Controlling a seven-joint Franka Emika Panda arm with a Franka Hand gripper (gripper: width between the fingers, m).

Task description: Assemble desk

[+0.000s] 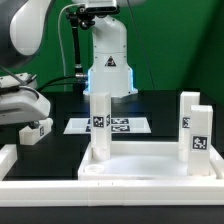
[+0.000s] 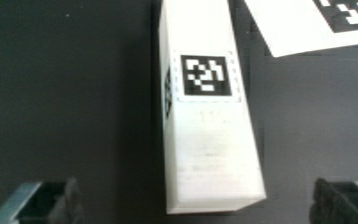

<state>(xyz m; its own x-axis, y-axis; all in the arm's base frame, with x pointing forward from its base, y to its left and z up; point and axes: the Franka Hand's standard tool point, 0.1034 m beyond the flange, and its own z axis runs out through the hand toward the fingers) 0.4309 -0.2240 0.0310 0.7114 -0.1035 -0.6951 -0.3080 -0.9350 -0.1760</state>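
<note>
Your gripper [image 2: 190,200] hovers with its jaws spread wide and empty, one dark fingertip [image 2: 44,203] on each side of a loose white desk leg [image 2: 208,110] that lies flat on the black table [image 2: 69,90]. In the exterior view the gripper [image 1: 35,130] sits low near the table's edge on the exterior view's left, and the leg itself is plain to see beneath it. The tabletop [image 1: 150,168] lies along the near edge of the table with its raised rim up, and three legs already stand upright in it: one leg [image 1: 100,125] toward the middle and two legs [image 1: 195,128] near the corner on the exterior view's right. The marker board [image 1: 115,125] lies flat behind them, and its corner [image 2: 318,28] shows just beside the loose leg's far end. Judge this leg as light, rigid moulded plastic with smooth, flat faces: it will not crush or bend, but it could slip or twist if you pinch it off-centre. Close on the two long side faces, square to them, near the middle of its length or slightly toward the plain end below the tag [image 2: 201,77], so it hangs balanced.
</note>
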